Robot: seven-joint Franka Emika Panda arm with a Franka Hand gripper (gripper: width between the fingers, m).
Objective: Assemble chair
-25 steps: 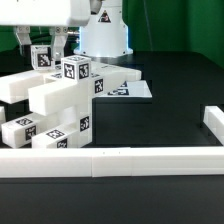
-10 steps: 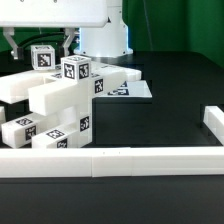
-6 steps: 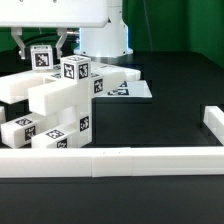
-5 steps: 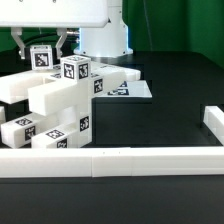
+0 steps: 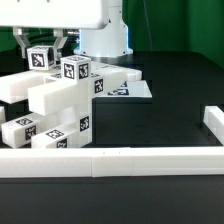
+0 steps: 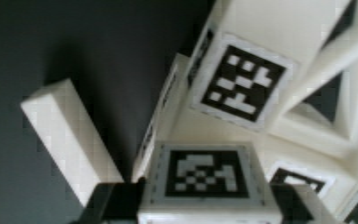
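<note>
The chair (image 5: 55, 100) is a stack of chunky white tagged parts at the exterior view's left. My gripper (image 5: 40, 48) hangs over its far top end, shut on a small white tagged block (image 5: 39, 60) of the chair. In the wrist view that tagged block (image 6: 202, 180) sits between my two dark fingers (image 6: 115, 205), and my gripper (image 6: 202, 212) closes on its sides. Beyond it stand a larger tagged part (image 6: 247, 85) and an open white frame (image 6: 322, 110).
The marker board (image 5: 130, 92) lies behind the chair, in front of the robot base (image 5: 105, 35). A long low white border wall (image 5: 120, 160) runs along the front and turns back at the exterior view's right (image 5: 212, 118). The wall's side arm (image 6: 69, 135) lies on the dark table.
The fingers have closed in on the tagged block. The block has stayed in the same place.
</note>
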